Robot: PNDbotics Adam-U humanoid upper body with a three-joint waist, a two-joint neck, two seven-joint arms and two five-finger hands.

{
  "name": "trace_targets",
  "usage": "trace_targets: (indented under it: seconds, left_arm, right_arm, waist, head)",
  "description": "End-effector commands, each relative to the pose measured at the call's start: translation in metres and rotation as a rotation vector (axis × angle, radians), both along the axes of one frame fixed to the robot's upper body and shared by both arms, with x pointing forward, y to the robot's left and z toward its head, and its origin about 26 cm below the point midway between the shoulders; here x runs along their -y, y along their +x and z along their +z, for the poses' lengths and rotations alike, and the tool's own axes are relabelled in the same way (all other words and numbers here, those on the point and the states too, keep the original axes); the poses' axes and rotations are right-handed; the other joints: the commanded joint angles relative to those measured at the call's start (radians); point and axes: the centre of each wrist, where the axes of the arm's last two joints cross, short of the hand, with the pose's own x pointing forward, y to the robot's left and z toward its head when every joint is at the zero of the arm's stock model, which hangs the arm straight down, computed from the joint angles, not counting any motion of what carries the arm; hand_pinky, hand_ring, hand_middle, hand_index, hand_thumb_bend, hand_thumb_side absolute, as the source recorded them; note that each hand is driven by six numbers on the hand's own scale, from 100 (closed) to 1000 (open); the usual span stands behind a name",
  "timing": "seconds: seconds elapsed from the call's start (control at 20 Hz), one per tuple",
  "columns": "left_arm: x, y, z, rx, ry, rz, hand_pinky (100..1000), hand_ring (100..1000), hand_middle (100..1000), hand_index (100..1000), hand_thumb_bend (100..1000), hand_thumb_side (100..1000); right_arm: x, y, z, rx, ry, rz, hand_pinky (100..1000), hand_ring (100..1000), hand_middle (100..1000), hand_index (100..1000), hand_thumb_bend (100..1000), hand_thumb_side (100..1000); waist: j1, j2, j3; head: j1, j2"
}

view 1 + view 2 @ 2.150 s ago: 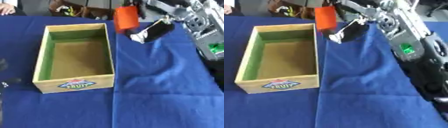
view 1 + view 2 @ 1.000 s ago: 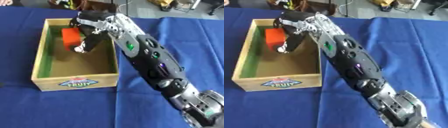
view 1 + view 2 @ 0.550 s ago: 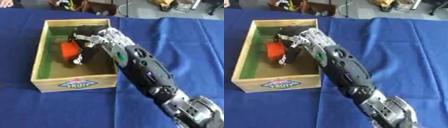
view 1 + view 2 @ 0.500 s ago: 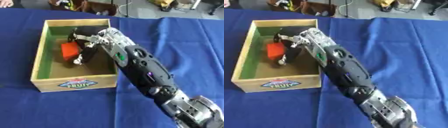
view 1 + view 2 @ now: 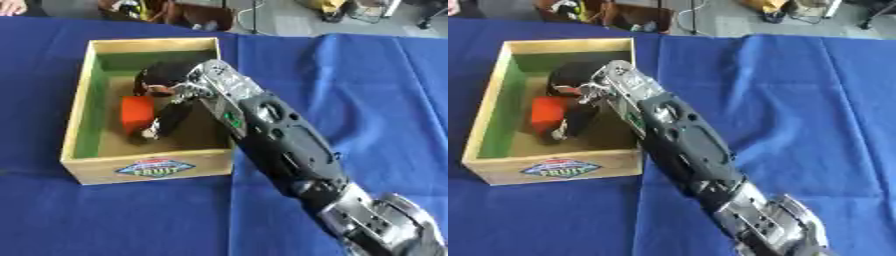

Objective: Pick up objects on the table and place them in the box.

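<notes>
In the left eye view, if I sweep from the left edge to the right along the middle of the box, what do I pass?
Blue tablecloth → wooden box's left wall → orange object → right hand reaching into the box → the robot's arm → more blue tablecloth.

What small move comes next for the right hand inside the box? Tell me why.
Probably ease the open fingers clear: the right hand is down inside the box, and the orange object it has let go of already sits on the tan floor, so lifting out empty would likely follow.

Right hand [image 5: 579, 97] beside orange object [image 5: 547, 114] inside box [image 5: 500, 107]
</notes>
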Motion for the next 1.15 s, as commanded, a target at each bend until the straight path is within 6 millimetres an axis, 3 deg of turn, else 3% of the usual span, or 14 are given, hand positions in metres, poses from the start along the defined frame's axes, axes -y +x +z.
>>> trace_targets:
  seconds: [0.05,0.25,0.55,0.85,1.15]
  left_arm:
    - [0.0,-0.002,0.006,0.02,0.007,-0.009,626,916,815,707,100,990]
    - [0.001,-0.002,0.006,0.019,0.008,-0.011,627,916,815,707,100,991]
    - [0.001,-0.002,0.006,0.017,0.01,-0.013,628,916,814,707,100,992]
    - [0.0,-0.003,0.005,0.014,0.012,-0.007,628,916,814,707,100,992]
    - [-0.002,-0.003,0.004,0.007,0.011,0.004,628,914,814,707,100,991]
  right_arm:
    - [-0.003,-0.005,0.015,0.046,0.003,0.025,826,887,858,943,246,1000]
    - [-0.002,-0.012,0.029,0.085,0.074,0.062,839,895,876,962,282,1000]
    - [0.007,-0.023,0.058,0.122,0.187,0.097,848,885,860,948,225,1000]
    - [0.023,-0.041,0.088,0.123,0.343,0.148,845,867,837,940,143,1000]
    - [0.054,-0.065,0.113,0.16,0.461,0.146,844,863,833,936,100,1000]
  waist:
    - [0.008,-0.021,0.0]
    - [0.009,-0.023,-0.004]
    - [0.009,-0.029,-0.007]
    - [0.011,-0.034,-0.018]
    - [0.018,-0.046,-0.037]
  head:
    - [0.0,-0.007]
    - [0.003,-0.004]
    - [0.017,0.004]
    - [0.035,0.004]
    - [0.051,0.004]
